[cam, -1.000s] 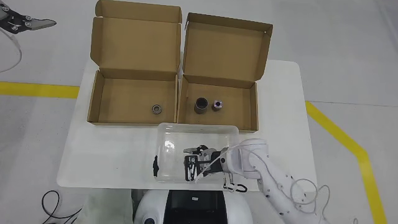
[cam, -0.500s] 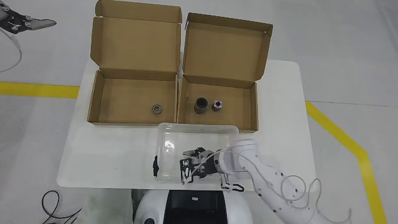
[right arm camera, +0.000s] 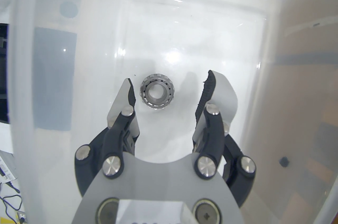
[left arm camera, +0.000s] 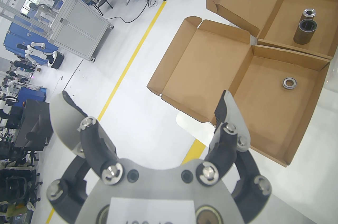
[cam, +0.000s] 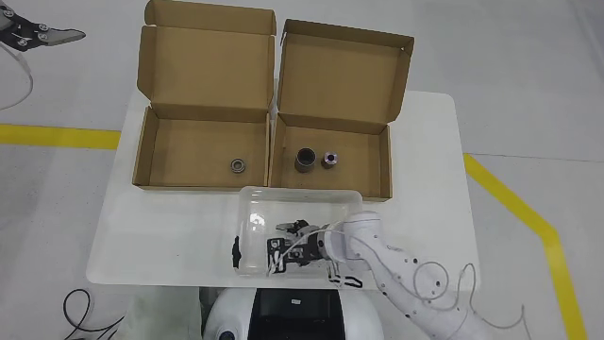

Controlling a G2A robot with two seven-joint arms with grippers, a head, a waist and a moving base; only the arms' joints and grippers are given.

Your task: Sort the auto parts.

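Note:
A small steel bearing lies on the floor of the clear plastic bin at the table's front. My right gripper is open inside the bin. The bearing sits between its fingertips, close to one pad and apart from the other. In the top view that gripper is in the bin's front left part. My left gripper hangs open with nothing in it, over the floor left of the table.
Two open cardboard boxes stand behind the bin. The left box holds another bearing. The right box holds a dark sleeve and a small metal collet. Both lids stand up at the back.
My right gripper has moved down inside the bin, toward the bearing. The left arm and the boxes' contents have not moved.

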